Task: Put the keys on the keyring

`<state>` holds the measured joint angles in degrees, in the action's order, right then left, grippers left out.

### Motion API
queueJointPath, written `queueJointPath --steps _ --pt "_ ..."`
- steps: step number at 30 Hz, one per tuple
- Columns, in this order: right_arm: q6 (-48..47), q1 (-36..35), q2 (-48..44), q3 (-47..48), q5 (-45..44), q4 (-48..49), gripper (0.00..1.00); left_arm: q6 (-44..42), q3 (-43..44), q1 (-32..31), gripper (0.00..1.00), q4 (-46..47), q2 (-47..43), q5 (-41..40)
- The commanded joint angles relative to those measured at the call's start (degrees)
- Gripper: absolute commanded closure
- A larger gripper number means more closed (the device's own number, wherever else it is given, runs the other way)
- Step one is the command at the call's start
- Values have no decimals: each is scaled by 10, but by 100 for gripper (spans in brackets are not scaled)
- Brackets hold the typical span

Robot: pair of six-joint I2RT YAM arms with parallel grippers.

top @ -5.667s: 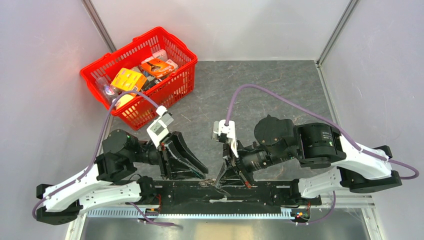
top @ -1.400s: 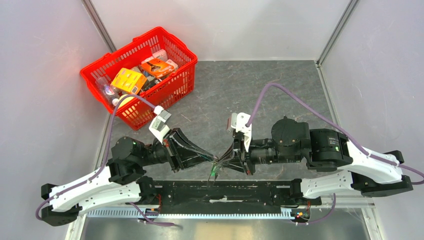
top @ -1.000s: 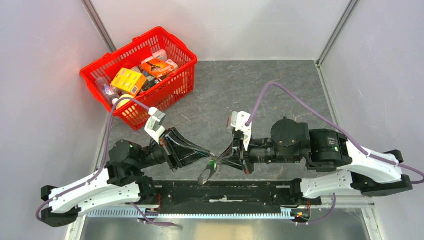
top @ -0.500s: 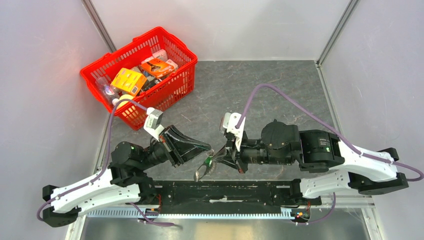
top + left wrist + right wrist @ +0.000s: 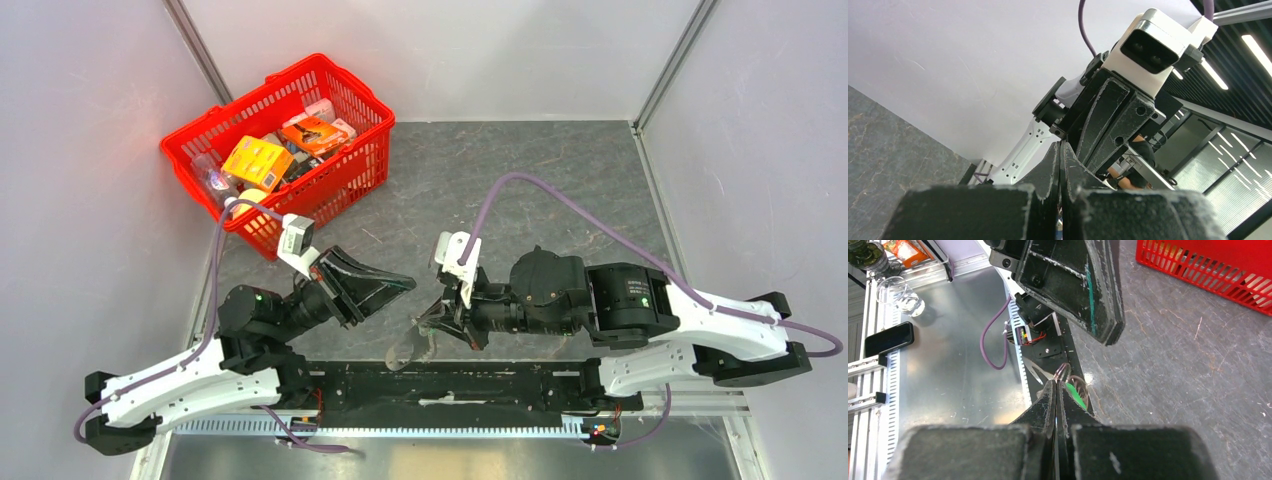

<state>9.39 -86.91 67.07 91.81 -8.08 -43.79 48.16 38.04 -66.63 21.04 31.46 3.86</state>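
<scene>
Keys (image 5: 1075, 396): tiny, silvery, bright green head

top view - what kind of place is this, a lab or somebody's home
Most likely a robotics lab test cell, not a home: a left arm and right arm mounted at the table edge, plain white panels walling in the grey tabletop, and a red basket of assorted items.

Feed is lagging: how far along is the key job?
Picked up: the right gripper pinches the keyring, green key beside its tips. Left gripper is shut, apparently empty, standing apart. Remaining: I cannot tell whether the key is threaded; confirm that.
</scene>
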Motion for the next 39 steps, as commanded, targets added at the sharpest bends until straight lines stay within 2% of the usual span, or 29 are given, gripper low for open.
queueJointPath --steps 1,4,14,20,23,32,39 --pt "-5 -4 -7 17 -28 34 100 6 -6 1 98 19 -12 -20" --pt "-3 -4 -14 4 -61 45 100 5 -9 1 98 11 -16 -25" --pt "-3 -4 -29 9 -65 28 100 -11 1 1 98 -31 -9 -10" --pt "10 -4 -36 34 -37 -4 100 -27 14 1 71 -40 0 31" --pt "22 -4 -44 43 -19 -20 100 -37 20 1 64 -41 -8 46" --pt "48 -4 -62 65 45 -47 100 -65 47 1 57 -54 -7 115" --pt "65 -4 -49 100 91 -67 100 -84 85 1 54 -45 38 197"
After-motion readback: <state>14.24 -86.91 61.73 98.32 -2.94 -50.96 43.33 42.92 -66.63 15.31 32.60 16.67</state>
